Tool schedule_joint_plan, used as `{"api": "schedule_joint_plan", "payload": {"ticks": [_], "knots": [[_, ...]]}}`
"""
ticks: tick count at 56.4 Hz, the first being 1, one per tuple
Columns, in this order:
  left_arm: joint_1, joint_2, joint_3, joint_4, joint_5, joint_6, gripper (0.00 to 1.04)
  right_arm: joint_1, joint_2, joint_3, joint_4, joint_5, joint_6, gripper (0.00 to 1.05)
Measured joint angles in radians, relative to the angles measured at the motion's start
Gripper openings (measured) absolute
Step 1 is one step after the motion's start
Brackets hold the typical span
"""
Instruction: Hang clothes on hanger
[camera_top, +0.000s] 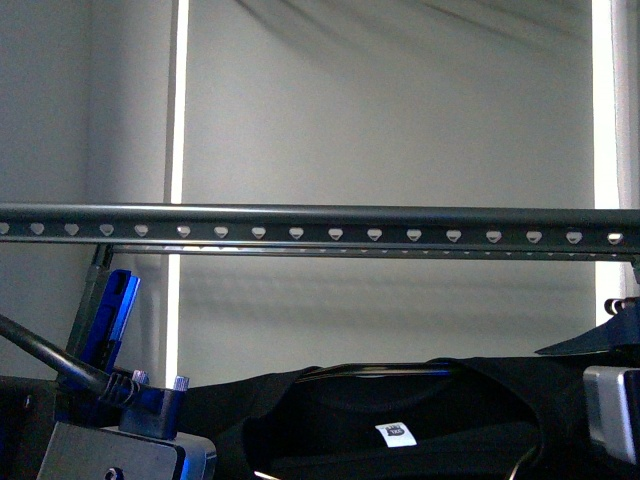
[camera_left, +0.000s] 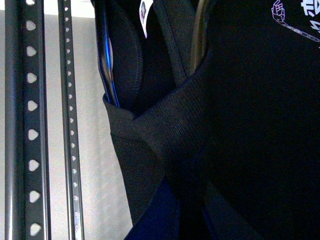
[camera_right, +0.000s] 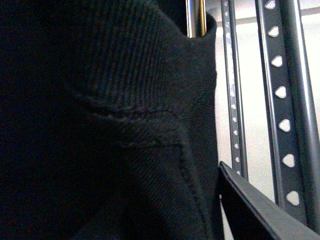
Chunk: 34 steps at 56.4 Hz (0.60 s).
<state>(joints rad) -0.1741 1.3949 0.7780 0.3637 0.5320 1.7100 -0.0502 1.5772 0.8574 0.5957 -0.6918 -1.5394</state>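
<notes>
Beneath hanger (camera_top: 320, 213), clothes (camera_top: 480, 410); thinner perforated bar (camera_top: 400, 251) alongside hanger.

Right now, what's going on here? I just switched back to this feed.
The black T-shirt sits low in the front view, its white neck label facing the camera, between the left arm and the right arm. It is below the rail and not yet hung on it. Both wrist views show shirt fabric close up with the rail nearby. I cannot tell whether either arm is gripping the fabric.

Dim, backlit; blown-out bright wall strips
</notes>
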Motion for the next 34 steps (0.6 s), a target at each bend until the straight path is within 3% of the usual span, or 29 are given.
{"api": "schedule_joint_plan", "payload": {"ticks": [6,14,17,24,34], "knots": [[0.0,0.0,0.0,0.0,-0.002,-0.002,0.05,0.01,0.02,0.027,-0.011,0.026,0.003,0.23],[0.0,0.0,0.003,0.0,0.003,-0.022,0.05,0.006,0.023,0.032,-0.021,0.033,0.022,0.09],[0.0,0.0,0.008,0.002,0.005,-0.021,0.17,-0.002,0.023,0.032,-0.035,0.024,0.053,0.05],[0.0,0.0,0.013,0.004,0.013,-0.011,0.42,-0.051,0.022,0.032,-0.116,0.042,0.131,0.05],[0.0,0.0,0.013,0.004,0.013,-0.01,0.78,-0.166,0.0,0.053,-0.446,0.039,0.225,0.04]]}}
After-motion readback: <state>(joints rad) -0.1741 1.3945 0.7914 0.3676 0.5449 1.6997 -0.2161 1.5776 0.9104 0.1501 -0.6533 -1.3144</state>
